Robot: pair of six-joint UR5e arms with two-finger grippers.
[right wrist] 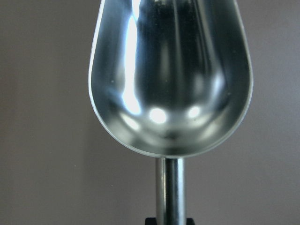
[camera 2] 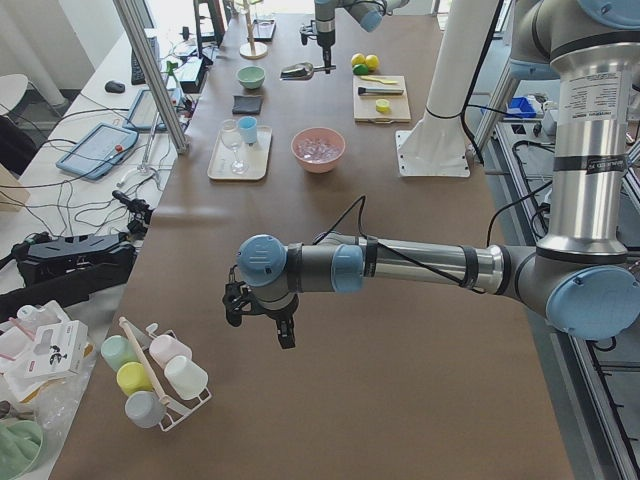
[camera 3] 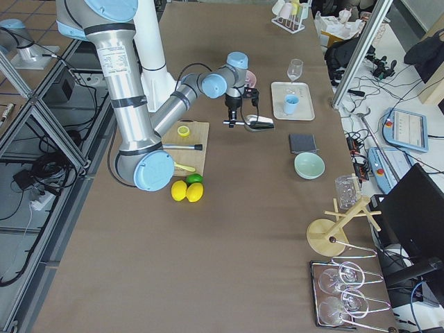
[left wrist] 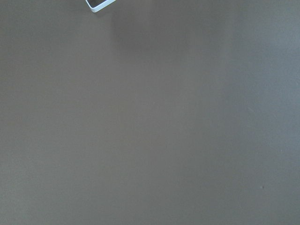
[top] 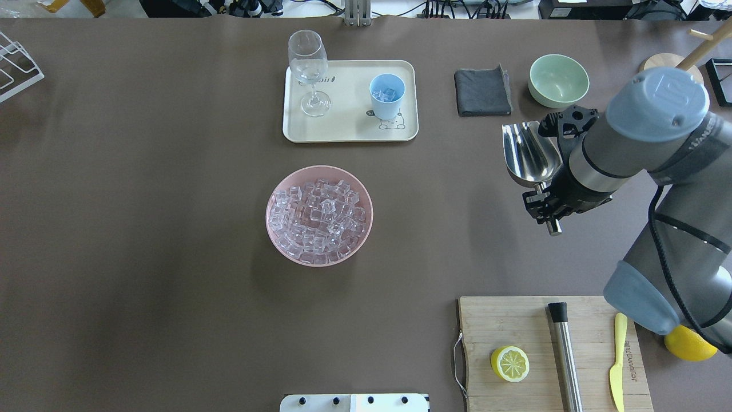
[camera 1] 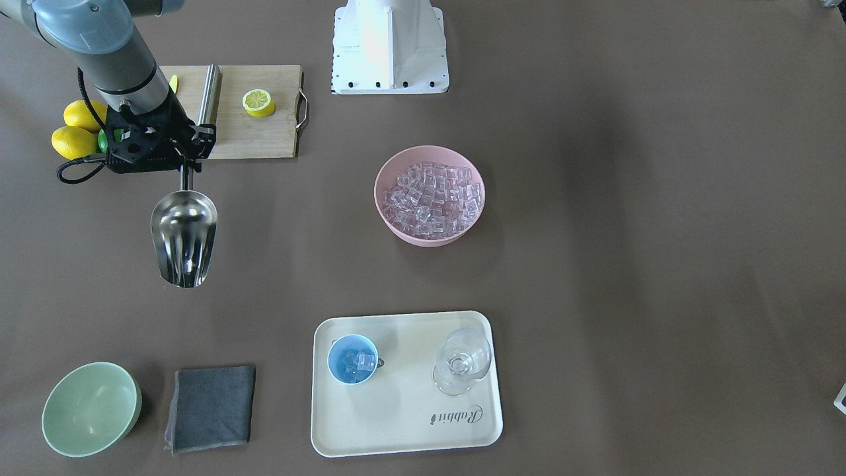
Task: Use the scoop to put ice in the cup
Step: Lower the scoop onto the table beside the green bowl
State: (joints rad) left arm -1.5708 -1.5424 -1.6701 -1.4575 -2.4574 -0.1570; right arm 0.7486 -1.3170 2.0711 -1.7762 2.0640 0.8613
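Observation:
My right gripper (camera 1: 187, 166) is shut on the thin handle of the shiny steel scoop (camera 1: 184, 238) and holds it level above the bare table, away from the bowls. The scoop's trough (right wrist: 171, 75) is empty. It also shows in the overhead view (top: 529, 153) below the green bowl. The ice (camera 1: 429, 198) fills a pink bowl (top: 274, 234) mid-table. The light-blue cup (camera 1: 353, 359) stands on a cream tray (camera 1: 403, 430) and holds a few cubes (top: 389, 93). My left gripper (camera 2: 262, 315) hangs over bare table far from these; I cannot tell whether it is open.
A clear stemmed glass (camera 1: 461, 362) stands on the tray beside the cup. A pale green bowl (camera 1: 90, 408) and grey cloth (camera 1: 211, 408) lie near the scoop. A cutting board (top: 549, 395) carries a lemon half (top: 509, 363), steel rod (top: 565, 355) and yellow knife (top: 617, 360).

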